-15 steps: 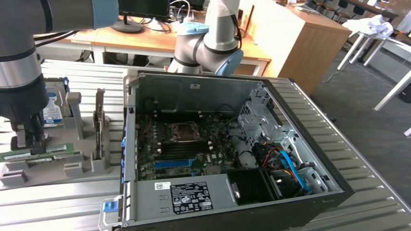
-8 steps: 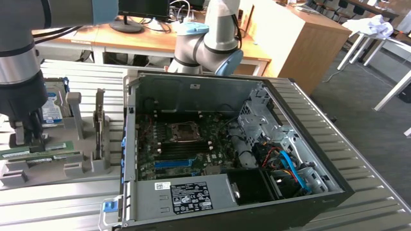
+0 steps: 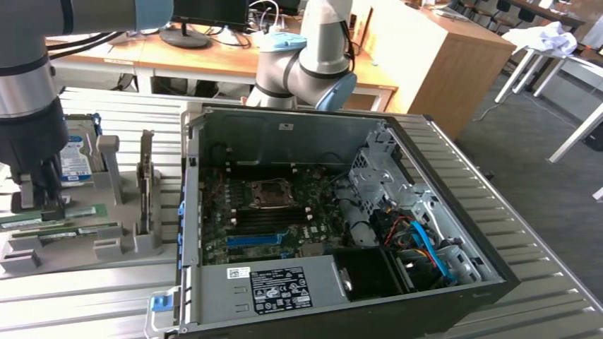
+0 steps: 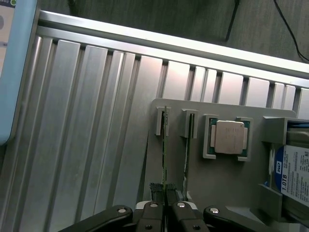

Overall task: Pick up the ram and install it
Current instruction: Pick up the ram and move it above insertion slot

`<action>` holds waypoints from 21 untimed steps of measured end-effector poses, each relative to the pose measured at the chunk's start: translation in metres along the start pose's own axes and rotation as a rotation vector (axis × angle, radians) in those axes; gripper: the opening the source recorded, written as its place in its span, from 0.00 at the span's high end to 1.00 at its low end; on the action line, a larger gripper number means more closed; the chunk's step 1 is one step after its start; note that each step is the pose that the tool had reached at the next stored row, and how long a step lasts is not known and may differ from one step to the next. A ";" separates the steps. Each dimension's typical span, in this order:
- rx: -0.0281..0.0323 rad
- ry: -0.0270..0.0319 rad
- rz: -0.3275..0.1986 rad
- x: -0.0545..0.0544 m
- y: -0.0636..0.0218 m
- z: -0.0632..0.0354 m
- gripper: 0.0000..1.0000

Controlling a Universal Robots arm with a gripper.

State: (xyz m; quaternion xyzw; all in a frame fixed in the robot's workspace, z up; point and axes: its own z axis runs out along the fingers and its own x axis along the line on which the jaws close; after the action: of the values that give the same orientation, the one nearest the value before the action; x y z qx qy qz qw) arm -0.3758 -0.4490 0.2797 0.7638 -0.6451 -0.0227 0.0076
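The ram (image 4: 164, 145) is a thin green stick seen edge-on, lifted out of its slot in the grey holder (image 4: 212, 183). My gripper (image 4: 164, 207) is shut around its middle, with both fingers pressed against its sides. In the exterior view my gripper (image 3: 42, 205) reaches down onto the ram (image 3: 85, 211) at the far left, beside the open computer case (image 3: 282, 134). A second green stick (image 4: 186, 150) stands in the neighbouring slot. The motherboard's long memory slots (image 3: 273, 221) lie inside the case below the processor socket (image 3: 273, 194).
The holder (image 3: 123, 244) also carries a square silver processor (image 4: 231, 137), an upright dark expansion card (image 3: 146, 176) and a hard drive (image 4: 294, 174). Everything rests on a ribbed metal table (image 4: 87, 135). The arm's base joints (image 3: 306, 67) rise behind the case.
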 end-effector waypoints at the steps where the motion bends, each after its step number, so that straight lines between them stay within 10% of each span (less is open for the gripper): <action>1: 0.0000 0.0000 0.000 0.000 0.0001 -0.0009 0.87; 21: 0.0000 0.0001 0.000 0.000 0.0007 -0.0163 0.87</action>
State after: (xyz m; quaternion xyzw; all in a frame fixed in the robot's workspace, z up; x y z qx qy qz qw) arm -0.3758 -0.4490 0.2960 0.7637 -0.6451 -0.0227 0.0076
